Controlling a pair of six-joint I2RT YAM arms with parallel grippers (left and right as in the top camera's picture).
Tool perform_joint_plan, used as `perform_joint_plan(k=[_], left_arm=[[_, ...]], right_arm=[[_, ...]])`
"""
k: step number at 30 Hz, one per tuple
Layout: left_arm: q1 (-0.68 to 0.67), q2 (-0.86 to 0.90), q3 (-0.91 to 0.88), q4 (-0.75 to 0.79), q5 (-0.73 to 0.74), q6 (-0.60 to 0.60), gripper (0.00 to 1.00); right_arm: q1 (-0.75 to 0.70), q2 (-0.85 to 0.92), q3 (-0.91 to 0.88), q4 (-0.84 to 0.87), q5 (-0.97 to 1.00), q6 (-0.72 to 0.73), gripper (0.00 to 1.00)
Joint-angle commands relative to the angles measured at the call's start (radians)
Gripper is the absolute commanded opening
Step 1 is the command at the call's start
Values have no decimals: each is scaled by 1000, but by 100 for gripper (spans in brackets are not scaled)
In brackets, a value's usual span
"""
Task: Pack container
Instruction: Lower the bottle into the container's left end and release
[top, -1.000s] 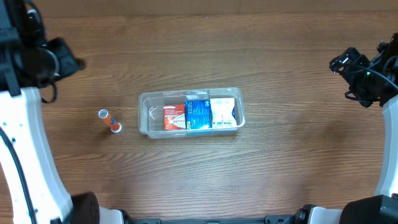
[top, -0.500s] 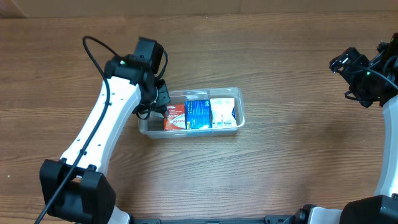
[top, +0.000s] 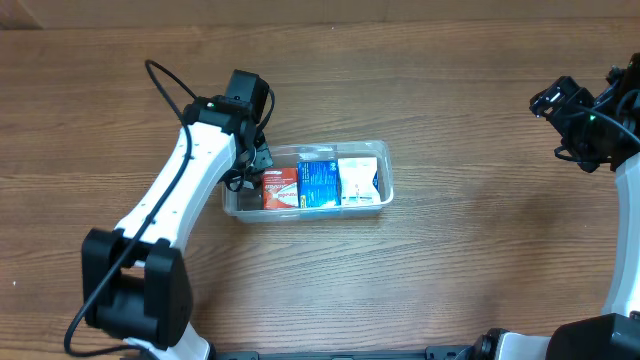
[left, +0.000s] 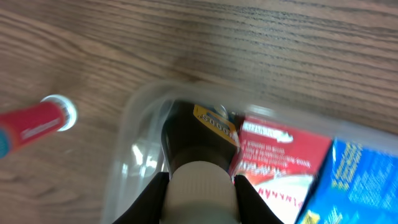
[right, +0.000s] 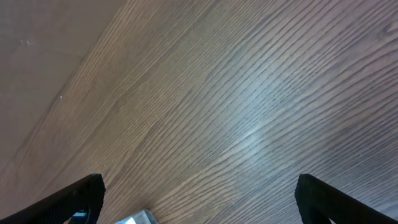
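1 second after being high over the desk's left side, the left gripper (left: 199, 186), closed on a dark bottle (left: 193, 134), sits inside the free left end of the container (top: 389, 185), so 1 more item is nearly packed.

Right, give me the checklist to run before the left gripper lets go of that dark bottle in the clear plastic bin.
1. Grip: the dark bottle with cream cap sits between the fingers of the left gripper: ok.
2. Bottle inside the left end of the clear rectangular plastic container: ok.
3. Bottle resting on the container floor: cannot tell.
4. Bottle free of the red cardboard box beside it: cannot tell, they look very close.
5. The red tube with white cap packed: not ok, it lies on the wooden table outside.
6. The right gripper open, empty, away from the container: ok.
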Motion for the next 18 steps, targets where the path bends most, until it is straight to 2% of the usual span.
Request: perform_joint_plan(k=[1, 3, 4, 6, 7, 9, 12, 13, 16, 18], left_arm=[[-2, 62, -2, 38, 12, -18, 11], [-2, 57, 0, 57, 34, -17, 11], [-2, 51, 3, 60, 51, -17, 20], [0, 22, 26, 47, 90, -13, 63], [0, 1, 48, 19, 92, -8, 72], [3, -37, 104, -39, 84, 6, 76], [32, -111, 235, -192, 53, 40, 77], [54, -143, 272, -256, 8, 39, 81], [184, -219, 288, -426, -102, 16, 91], [274, -221, 277, -484, -131, 13, 96]], right_arm=[[-2, -9, 8, 4, -5, 0, 100], [-2, -9, 8, 4, -5, 0, 100], [-2, -9, 8, 4, -5, 0, 100], [-2, -9, 8, 4, -5, 0, 100], [-2, -10, 8, 4, -5, 0, 100], [-2, -9, 8, 4, -5, 0, 100], [-2, -9, 8, 4, -5, 0, 100], [-2, -9, 8, 4, -5, 0, 100], [-2, -9, 8, 4, -5, 0, 100], [-2, -9, 8, 4, -5, 0, 100]])
